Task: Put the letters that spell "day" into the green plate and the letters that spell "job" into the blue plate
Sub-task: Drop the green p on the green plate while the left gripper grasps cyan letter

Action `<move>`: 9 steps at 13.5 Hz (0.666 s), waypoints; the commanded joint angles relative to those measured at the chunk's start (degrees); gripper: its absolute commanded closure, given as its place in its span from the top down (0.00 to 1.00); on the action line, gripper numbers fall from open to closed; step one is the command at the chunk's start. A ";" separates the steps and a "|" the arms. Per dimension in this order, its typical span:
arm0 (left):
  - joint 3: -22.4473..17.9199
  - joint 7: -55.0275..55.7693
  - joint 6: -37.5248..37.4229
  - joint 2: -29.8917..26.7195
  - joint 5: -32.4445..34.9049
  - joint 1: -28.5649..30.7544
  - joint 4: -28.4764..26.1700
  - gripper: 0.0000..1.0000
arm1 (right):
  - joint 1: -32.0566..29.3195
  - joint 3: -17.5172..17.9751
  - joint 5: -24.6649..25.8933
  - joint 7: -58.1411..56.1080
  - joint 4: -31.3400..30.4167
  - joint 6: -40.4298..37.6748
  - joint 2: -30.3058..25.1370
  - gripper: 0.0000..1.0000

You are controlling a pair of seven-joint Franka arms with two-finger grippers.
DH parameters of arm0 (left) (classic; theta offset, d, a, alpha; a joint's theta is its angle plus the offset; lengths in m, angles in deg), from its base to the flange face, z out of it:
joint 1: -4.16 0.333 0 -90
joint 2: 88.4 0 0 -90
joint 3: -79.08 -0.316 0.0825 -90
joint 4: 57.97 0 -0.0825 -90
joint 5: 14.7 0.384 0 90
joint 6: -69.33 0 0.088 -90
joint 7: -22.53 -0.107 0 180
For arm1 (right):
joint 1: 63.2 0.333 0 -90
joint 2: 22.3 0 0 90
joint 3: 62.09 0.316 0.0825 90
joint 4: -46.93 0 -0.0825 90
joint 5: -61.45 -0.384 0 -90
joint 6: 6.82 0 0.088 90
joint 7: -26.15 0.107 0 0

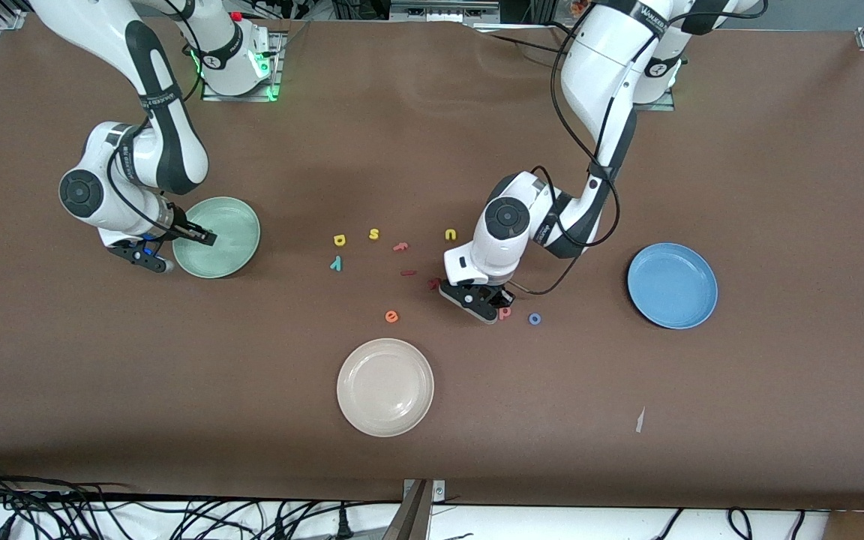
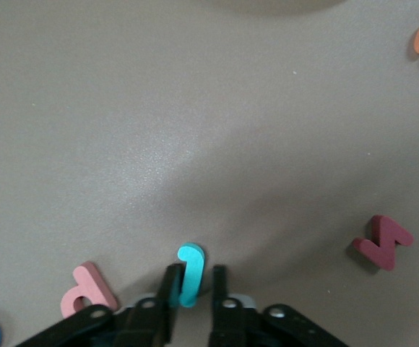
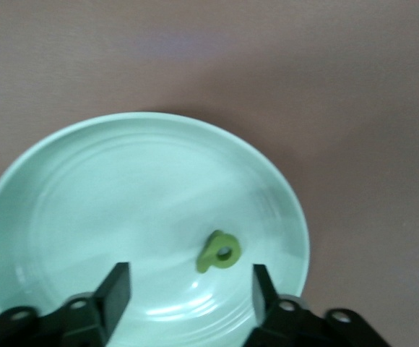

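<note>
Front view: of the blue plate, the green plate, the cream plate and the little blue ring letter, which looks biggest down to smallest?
1. cream plate, though it lies nearest the camera, which may flatter it.
2. blue plate and green plate: they look about alike, so no ranking.
3. blue ring letter, far the smallest.

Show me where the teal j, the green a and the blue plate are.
teal j (image 2: 189,273), left wrist view, on its stem between the left end effector's fingers.
green a (image 3: 219,251), right wrist view, on its body beside the hole, lying in the green plate.
blue plate (image 1: 672,285), front view, on its bare middle.
</note>
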State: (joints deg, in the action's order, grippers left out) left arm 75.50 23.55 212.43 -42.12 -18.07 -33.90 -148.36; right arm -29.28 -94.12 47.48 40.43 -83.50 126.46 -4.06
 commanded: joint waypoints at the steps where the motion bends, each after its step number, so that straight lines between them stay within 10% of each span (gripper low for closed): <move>1: -1.09 0.03 0.51 -0.05 1.27 -0.17 -0.48 0.00 | 1.76 2.75 -0.80 8.35 3.93 -5.46 -1.73 1.00; 9: -0.57 -5.55 -11.62 -22.79 1.53 16.23 -12.66 0.00 | 16.06 8.57 -0.71 48.52 8.08 3.46 4.59 0.99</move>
State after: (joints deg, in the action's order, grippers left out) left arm 72.98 22.12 201.10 -56.11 -17.95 -23.28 -150.62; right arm -16.84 -84.93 47.35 82.04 -76.27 126.99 -2.16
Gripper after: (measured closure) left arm 0.890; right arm 0.004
